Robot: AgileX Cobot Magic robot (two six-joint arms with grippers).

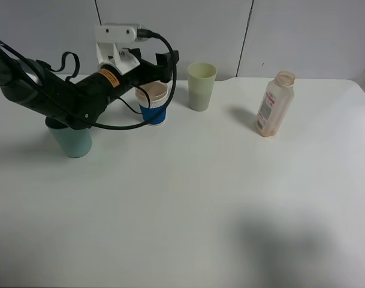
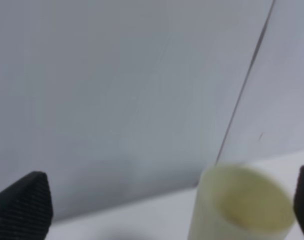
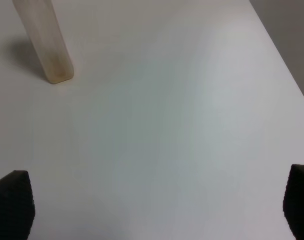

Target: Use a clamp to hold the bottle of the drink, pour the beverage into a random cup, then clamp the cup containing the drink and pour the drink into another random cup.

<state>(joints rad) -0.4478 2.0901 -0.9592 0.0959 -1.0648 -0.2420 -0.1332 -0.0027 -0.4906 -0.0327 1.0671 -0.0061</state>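
The uncapped drink bottle (image 1: 274, 103) stands at the right of the table and also shows in the right wrist view (image 3: 44, 40). A blue cup (image 1: 153, 104) with a white rim holds brown drink. A pale green cup (image 1: 201, 86) stands to its right and looks empty in the left wrist view (image 2: 241, 210). A teal cup (image 1: 71, 139) stands partly under the left arm. My left gripper (image 1: 162, 67) is open and empty, just above and behind the blue cup. My right gripper (image 3: 154, 205) is open and empty over bare table, away from the bottle, and is out of the exterior view.
The white table (image 1: 188, 198) ends at a grey panelled wall (image 1: 230, 30) behind the cups. The left arm's black cable (image 1: 128, 123) loops down in front of the blue cup.
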